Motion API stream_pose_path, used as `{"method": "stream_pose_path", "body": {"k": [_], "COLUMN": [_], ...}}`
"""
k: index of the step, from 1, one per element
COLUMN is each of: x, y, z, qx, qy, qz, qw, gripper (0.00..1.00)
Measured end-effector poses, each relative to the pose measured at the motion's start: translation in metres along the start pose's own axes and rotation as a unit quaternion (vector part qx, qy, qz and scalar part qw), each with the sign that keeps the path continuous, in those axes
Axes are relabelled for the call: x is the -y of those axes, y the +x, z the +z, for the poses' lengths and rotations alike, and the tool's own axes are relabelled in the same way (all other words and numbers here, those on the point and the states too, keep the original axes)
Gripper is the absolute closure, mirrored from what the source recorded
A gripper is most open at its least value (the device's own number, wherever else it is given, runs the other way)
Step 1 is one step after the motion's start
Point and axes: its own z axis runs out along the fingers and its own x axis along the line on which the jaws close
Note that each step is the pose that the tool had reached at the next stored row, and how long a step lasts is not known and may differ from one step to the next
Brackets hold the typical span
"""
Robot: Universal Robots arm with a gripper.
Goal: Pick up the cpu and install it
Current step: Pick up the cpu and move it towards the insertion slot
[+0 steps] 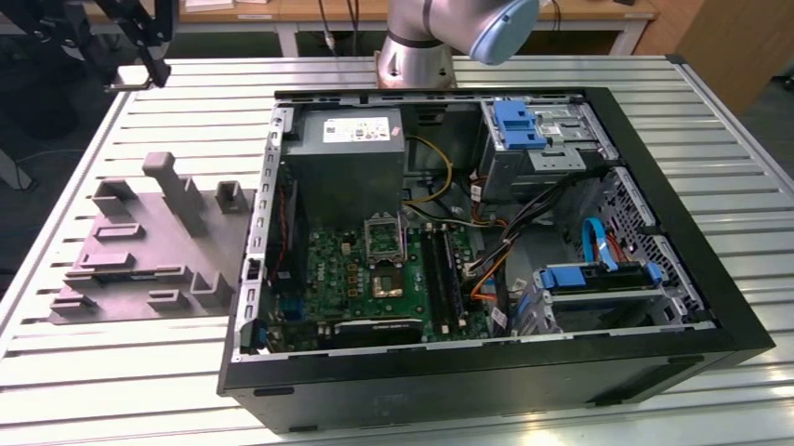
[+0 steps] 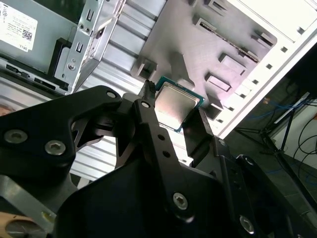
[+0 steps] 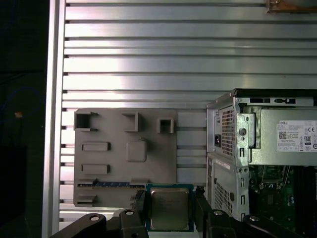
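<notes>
The cpu (image 3: 169, 208) is a flat square chip with a pale metal top and a green rim. In both wrist views it sits clamped between my two black fingers. My gripper (image 3: 169, 210) is shut on it and hangs above the table, well above the grey moulded tray (image 3: 124, 148). The second wrist view shows the cpu (image 2: 176, 106) tilted in my gripper (image 2: 174, 109), with the tray (image 2: 198, 44) beyond it. In the exterior view my gripper's black links (image 1: 147, 65) hang at the top left, above the tray (image 1: 125, 251). The metal-framed socket (image 1: 385, 237) sits on the green board (image 1: 372, 283).
The open black computer case (image 1: 496, 372) lies on the slatted aluminium table (image 1: 112, 390). Inside are a grey power-supply box (image 1: 353, 149), drive cages with blue clips (image 1: 522, 125) and loose cables (image 1: 522, 232). The case's rear corner (image 3: 233, 148) stands close beside my gripper.
</notes>
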Motion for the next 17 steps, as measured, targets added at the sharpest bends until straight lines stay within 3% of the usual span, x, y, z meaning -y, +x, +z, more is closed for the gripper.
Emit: {"method": "stream_pose_path", "body": {"k": [9, 17], "x": [0.0030, 0.0042], "y": [-0.0011, -0.0088], "z": [0.0053, 0.0100], "qx": [0.0000, 0.0004], "qy": [0.0002, 0.0001], "qz": [0.000, 0.000], "qw": [1.0000, 1.0000], "gripper": [0.53, 0.53]}}
